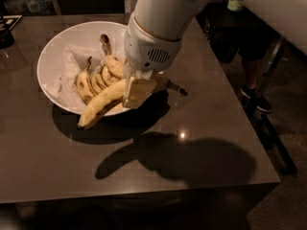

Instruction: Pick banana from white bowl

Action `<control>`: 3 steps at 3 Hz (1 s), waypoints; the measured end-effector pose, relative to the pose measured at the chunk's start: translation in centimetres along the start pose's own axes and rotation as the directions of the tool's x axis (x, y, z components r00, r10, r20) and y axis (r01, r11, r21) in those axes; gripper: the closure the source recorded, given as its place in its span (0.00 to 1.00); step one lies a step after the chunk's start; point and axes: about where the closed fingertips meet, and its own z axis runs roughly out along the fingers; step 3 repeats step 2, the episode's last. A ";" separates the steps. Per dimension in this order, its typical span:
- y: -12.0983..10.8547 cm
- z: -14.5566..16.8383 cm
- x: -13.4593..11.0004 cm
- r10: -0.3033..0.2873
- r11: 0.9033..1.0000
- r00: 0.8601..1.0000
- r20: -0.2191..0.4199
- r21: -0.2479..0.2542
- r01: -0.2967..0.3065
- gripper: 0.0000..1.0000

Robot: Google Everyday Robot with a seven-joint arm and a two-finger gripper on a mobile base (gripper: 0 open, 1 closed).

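Clamping the banana (pixel 101 103) mid-length, end effector (pixel 137 92) narrowed on it; over near rim of white bowl (pixel 61 41)

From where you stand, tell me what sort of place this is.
Probably a kitchen or office break area: a dark table holds a white bowl of bananas, and a person's shoe shows beside it. The gripper, over the bowl's rim, grips the banana.
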 end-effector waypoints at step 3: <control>2.0 -0.5 0.6 0.046 0.999 0.999 0.007 0.010 -0.046 1.00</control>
